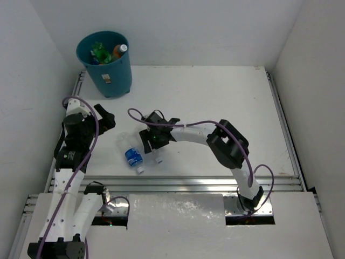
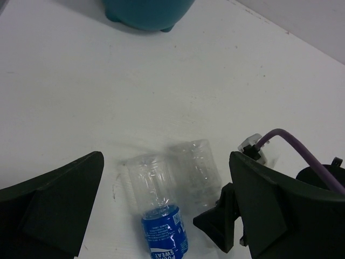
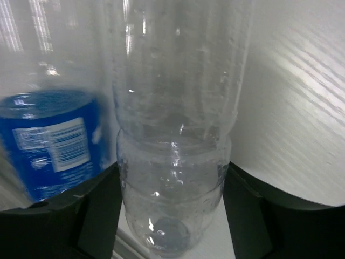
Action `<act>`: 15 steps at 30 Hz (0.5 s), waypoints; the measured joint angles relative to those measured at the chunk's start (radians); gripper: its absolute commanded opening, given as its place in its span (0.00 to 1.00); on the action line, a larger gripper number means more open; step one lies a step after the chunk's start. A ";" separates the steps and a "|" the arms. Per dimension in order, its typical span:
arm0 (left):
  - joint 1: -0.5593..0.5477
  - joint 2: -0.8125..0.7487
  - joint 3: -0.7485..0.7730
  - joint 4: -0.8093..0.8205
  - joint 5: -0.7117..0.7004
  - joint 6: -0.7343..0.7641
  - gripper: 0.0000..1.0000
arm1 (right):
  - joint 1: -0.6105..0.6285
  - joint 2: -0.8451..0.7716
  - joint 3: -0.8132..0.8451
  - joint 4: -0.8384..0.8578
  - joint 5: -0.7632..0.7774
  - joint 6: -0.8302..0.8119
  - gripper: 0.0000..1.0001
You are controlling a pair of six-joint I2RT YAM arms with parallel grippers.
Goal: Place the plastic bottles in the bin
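So my right pincer (image 3: 171, 189) straddled the clear bottle (image 3: 175, 102), couldn't tell if clamped, with the carry to the bin (image 1: 121, 73) ahead.

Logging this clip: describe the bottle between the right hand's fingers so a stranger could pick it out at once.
Start at the teal bin at the far left corner of the table and come toward the near edge, where two bottles lie side by side. It is the plain clear bottle the right hand straddles; its neighbour wears a blue label.
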 measured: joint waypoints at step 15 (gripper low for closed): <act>-0.031 0.096 0.000 0.047 0.277 -0.020 1.00 | -0.029 -0.452 -0.515 0.091 0.212 -0.030 0.20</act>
